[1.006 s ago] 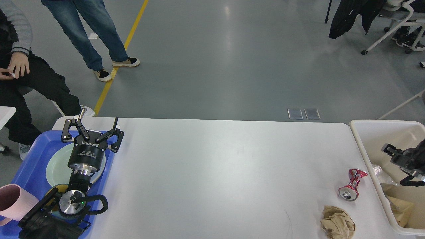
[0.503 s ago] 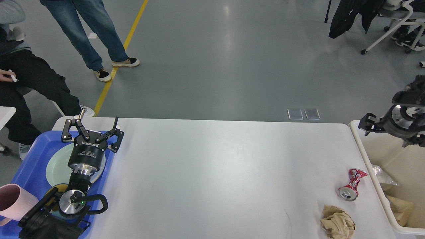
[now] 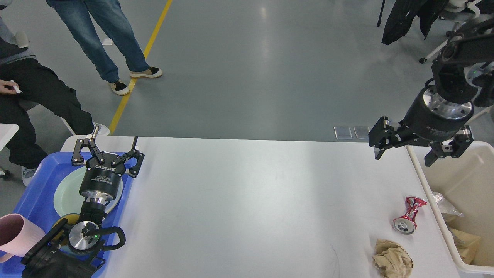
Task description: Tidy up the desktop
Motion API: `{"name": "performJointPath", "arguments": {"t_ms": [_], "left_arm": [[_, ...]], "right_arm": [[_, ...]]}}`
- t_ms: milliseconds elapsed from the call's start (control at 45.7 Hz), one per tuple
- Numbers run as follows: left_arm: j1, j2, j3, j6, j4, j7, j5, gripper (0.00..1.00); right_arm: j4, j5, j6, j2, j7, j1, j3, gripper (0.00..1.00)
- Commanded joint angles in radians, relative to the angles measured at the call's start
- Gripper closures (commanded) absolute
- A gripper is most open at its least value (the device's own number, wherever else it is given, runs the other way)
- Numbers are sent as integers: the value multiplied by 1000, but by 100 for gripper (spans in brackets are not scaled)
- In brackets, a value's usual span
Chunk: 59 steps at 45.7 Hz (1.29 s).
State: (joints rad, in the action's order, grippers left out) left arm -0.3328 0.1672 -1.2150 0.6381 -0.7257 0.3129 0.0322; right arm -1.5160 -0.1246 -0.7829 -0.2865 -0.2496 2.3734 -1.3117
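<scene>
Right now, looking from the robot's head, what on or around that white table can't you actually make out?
- Cream bin: cut off by the right edge; its contents are only partly seen.
- Pale plate in the blue tray: largely covered by the left gripper and arm.
- Pink cup: cut by the left edge.
- Crumpled brown paper: lower part cut by the bottom edge.
- Crushed red can: label too small to read.

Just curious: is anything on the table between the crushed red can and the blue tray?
No. In the head view, the desktop is bare from the blue tray to the can.
</scene>
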Motion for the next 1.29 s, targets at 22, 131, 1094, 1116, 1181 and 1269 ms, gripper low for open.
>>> {"name": "performJointPath", "arguments": {"t_ms": [22, 131, 1094, 1116, 1181, 1269], "left_arm": [[0, 0, -1, 0, 0, 0, 0, 4], [-2, 0, -1, 0, 0, 0, 0, 4], [0, 0, -1, 0, 0, 0, 0, 4], [-2, 0, -1, 0, 0, 0, 0, 4], [0, 0, 0, 0, 0, 0, 0, 4], [0, 0, -1, 0, 0, 0, 0, 4]], "right_arm": [[-114, -1, -38, 0, 3, 141, 0, 0], [-130, -4, -35, -2, 3, 161, 6, 0], [-43, 11, 165, -114, 10, -197, -37, 2], [-36, 14, 183, -112, 10, -215, -37, 2], [-13, 16, 224, -111, 10, -270, -37, 2], [55, 14, 258, -115, 13, -351, -35, 2]]}}
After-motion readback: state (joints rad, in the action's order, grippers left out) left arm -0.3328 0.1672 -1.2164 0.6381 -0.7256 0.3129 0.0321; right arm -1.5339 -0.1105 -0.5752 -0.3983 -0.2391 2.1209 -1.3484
